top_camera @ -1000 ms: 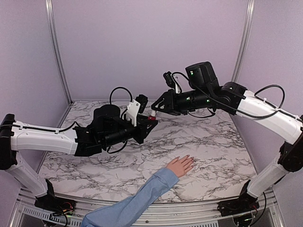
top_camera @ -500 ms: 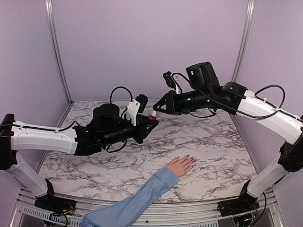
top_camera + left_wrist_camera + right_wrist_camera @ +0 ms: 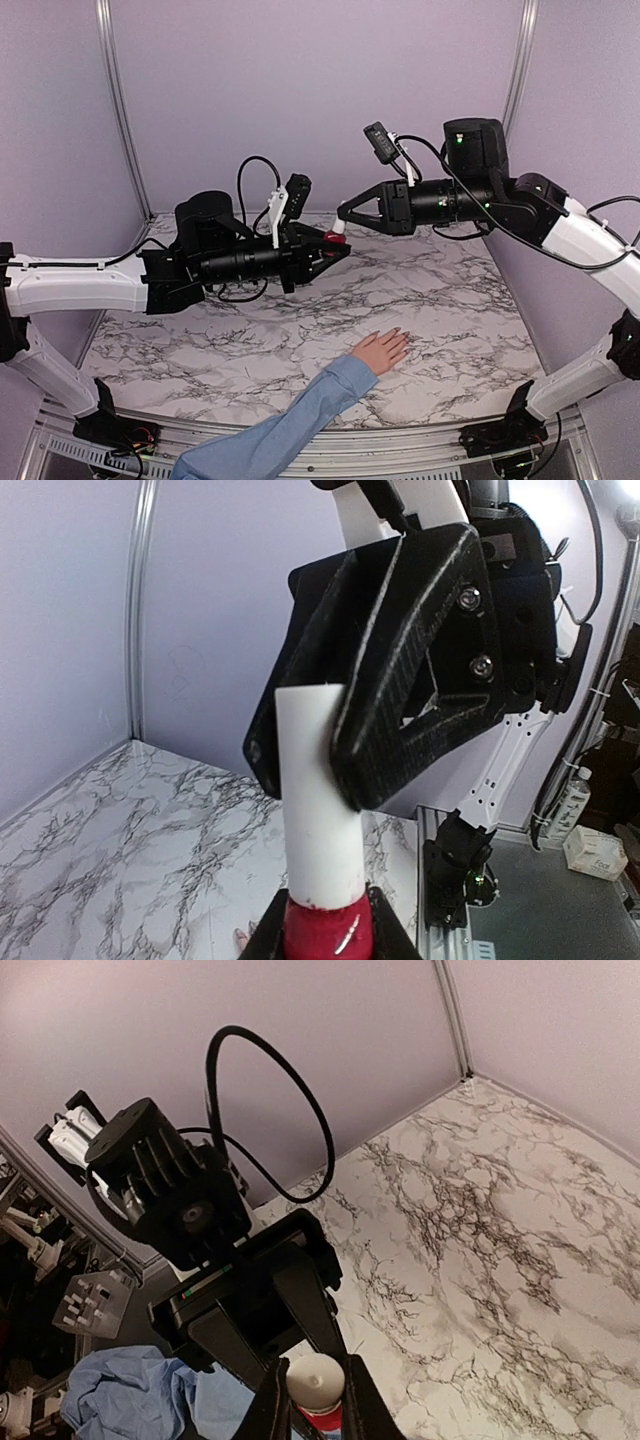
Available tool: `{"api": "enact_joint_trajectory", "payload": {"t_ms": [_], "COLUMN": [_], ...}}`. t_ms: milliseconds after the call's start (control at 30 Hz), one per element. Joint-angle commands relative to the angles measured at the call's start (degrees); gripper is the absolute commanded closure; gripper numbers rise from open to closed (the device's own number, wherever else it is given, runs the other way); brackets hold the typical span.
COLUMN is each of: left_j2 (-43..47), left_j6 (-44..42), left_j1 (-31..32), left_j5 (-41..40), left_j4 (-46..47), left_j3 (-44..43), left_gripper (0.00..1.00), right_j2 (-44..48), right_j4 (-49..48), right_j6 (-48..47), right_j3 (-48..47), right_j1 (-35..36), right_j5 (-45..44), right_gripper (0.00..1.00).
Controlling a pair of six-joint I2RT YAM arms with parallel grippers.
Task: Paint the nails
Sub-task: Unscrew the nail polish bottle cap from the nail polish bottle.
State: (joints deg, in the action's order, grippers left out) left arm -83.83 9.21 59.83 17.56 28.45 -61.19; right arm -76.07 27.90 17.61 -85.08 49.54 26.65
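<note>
Uncapping step: left hand (image 3: 338, 246) clenched on small red nail-polish bottle (image 3: 322, 930); right hand (image 3: 344, 217) clenched on its white cylindrical cap (image 3: 318, 780). Next, likely: twist cap free, lift clear.

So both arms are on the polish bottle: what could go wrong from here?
1. The left gripper holds the red bottle in the air, and the right gripper is shut on its white cap. An off-axis twist or pull could wrench the bottle loose.
2. Once the cap is off, polish may spill onto the marble table.
3. The hand rests on that table, so a dropped bottle might roll to it.
</note>
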Motion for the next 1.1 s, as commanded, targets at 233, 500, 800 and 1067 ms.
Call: {"api": "enact_joint_trajectory", "payload": {"t_ms": [233, 500, 800, 1067], "left_j2": [-1.3, 0.5, 1.2, 2.0], "left_j6": [0.4, 1.1, 0.6, -0.2], "left_j1": [2.3, 2.3, 2.3, 2.3], "left_j5": [13.7, 7.8, 5.2, 3.1], "left_j4": [3.0, 2.3, 1.1, 0.1], "left_j3": [-4.5, -1.7, -1.2, -0.8], "left_gripper": [1.0, 0.8, 0.68, 0.66], "right_j2": [-0.8, -0.9, -1.4, -1.2], "right_j4": [-7.0, -3.8, -1.8, -0.8], "right_j6": [-6.5, -6.2, -6.9, -7.8], "right_j3": [-2.2, -3.5, -4.9, -5.0], "right_j1": [1.2, 1.2, 1.2, 1.3], "right_j5": [8.5, 2.1, 0.7, 0.1], "right_gripper": [1.0, 1.0, 1.0, 1.0]}}
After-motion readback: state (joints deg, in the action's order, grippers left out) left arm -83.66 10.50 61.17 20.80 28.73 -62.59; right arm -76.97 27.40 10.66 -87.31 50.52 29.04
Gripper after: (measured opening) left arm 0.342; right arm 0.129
